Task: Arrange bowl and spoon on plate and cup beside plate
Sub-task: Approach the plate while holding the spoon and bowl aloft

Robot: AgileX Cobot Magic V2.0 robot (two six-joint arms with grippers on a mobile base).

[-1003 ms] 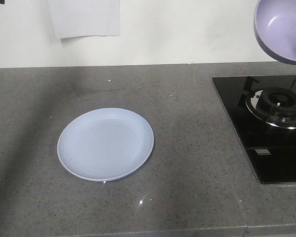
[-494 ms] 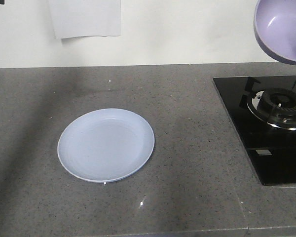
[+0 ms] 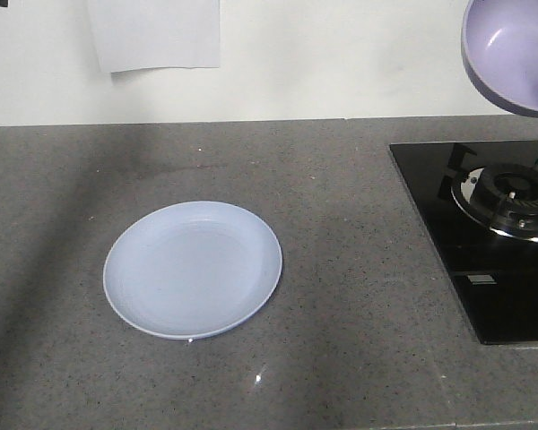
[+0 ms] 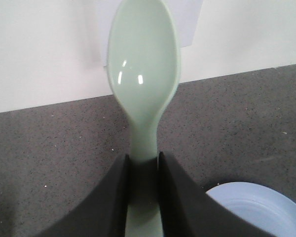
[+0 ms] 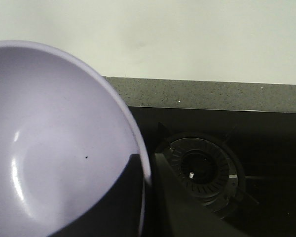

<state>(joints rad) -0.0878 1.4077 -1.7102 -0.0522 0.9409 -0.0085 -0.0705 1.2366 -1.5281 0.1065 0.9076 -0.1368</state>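
The pale blue plate (image 3: 193, 269) lies flat on the grey counter, left of centre; its edge also shows in the left wrist view (image 4: 261, 210). High at the top right hangs the lavender bowl (image 3: 511, 54), tilted with its inside towards the camera. In the right wrist view my right gripper (image 5: 147, 165) is shut on the bowl's (image 5: 54, 143) rim, one finger inside and one outside. My left gripper (image 4: 144, 163) is shut on the handle of the mint-green spoon (image 4: 144, 74), held above the counter left of the plate. The cup is out of view.
A black glass hob (image 3: 471, 260) with a gas burner (image 3: 513, 199) fills the counter's right side, below the held bowl; the burner (image 5: 202, 170) also appears in the right wrist view. A white wall backs the counter, with a paper sheet (image 3: 152, 31) on it.
In the front view the counter, plate and hob have slid slightly lower in the frame. The bowl stays at the top right.
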